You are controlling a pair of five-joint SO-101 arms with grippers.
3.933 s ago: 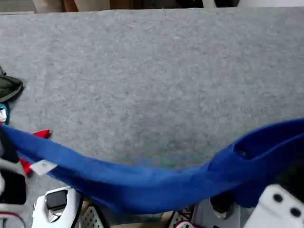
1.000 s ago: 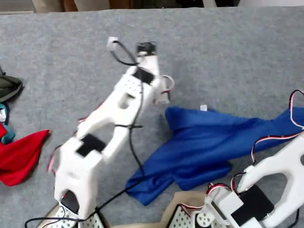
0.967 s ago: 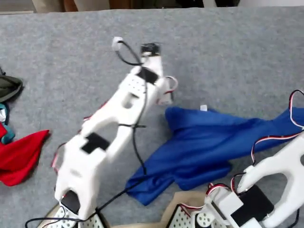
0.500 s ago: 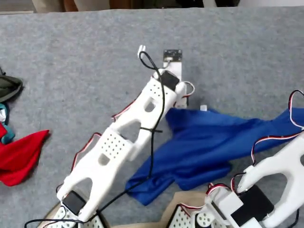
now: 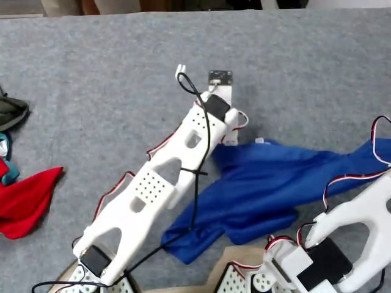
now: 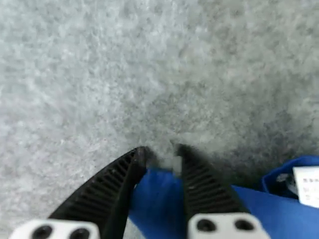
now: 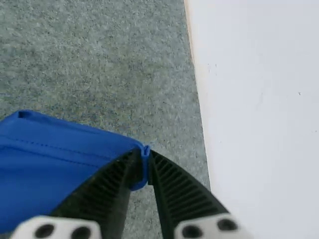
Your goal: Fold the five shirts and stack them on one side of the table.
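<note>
A blue shirt (image 5: 275, 183) lies crumpled on the grey felt table (image 5: 110, 73), right of the middle, running out to the right edge. My left arm stretches from the front left to the shirt's far left corner. There my left gripper (image 5: 225, 139) (image 6: 159, 152) stands open on the felt, with the blue shirt (image 6: 154, 199) between its fingers behind the tips. A white label (image 6: 308, 185) shows on the shirt's neck. My right gripper (image 7: 144, 152) is shut on a corner of the blue shirt (image 7: 55, 154) near the table's right edge.
A red shirt (image 5: 27, 198) lies bunched at the front left, with a dark green garment (image 5: 11, 113) and a teal scrap (image 5: 5, 152) behind it at the left edge. Beyond the table's edge is a white surface (image 7: 259, 99). The right arm's base (image 5: 317, 256) sits front right.
The shirt, earlier held stretched between both arms, now lies on the table. My left arm has swung right from the left and come down over the shirt's corner. The right arm has moved down and across.
</note>
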